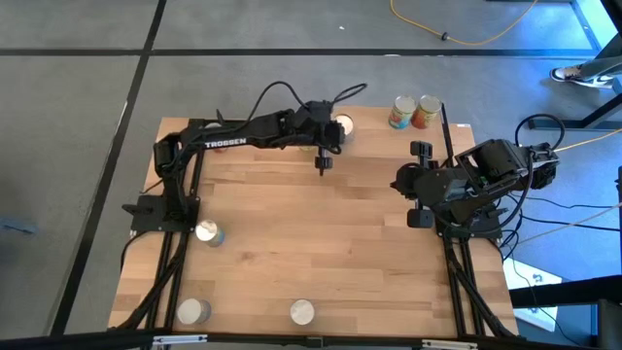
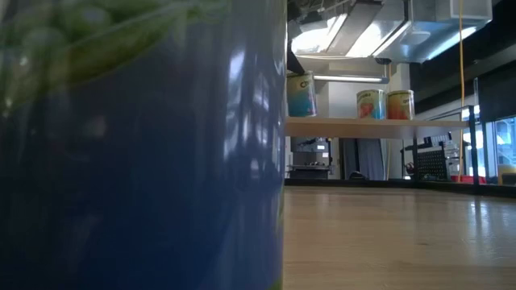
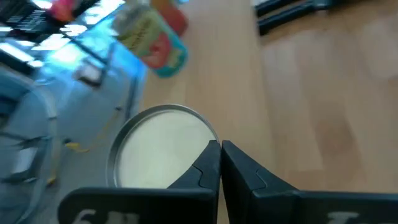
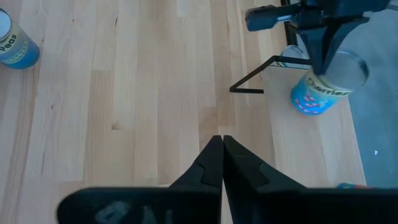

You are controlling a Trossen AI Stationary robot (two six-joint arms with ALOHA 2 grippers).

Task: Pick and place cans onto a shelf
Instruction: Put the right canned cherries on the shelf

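Note:
The light-wood shelf stands at the table's far edge. Four cans stand on it: a blue-labelled one, an orange-red one, a yellow-green and teal one with red on it, and one at the left end behind my left arm. My left gripper is shut and reaches over the far middle of the table, right at the blue-labelled can's silvery top. In the right wrist view this can sits just below the left gripper. My right gripper is shut and empty at the table's right side. My left gripper's shut fingertips stand at the rim of the can's round top, coming from above. I cannot tell whether they touch it. The can stands upright on the shelf.
Three more cans stand on the table: one at the left, also in the right wrist view, and two along the near edge. One blue and green can fills the low view's left half. The table's middle is bare wood.

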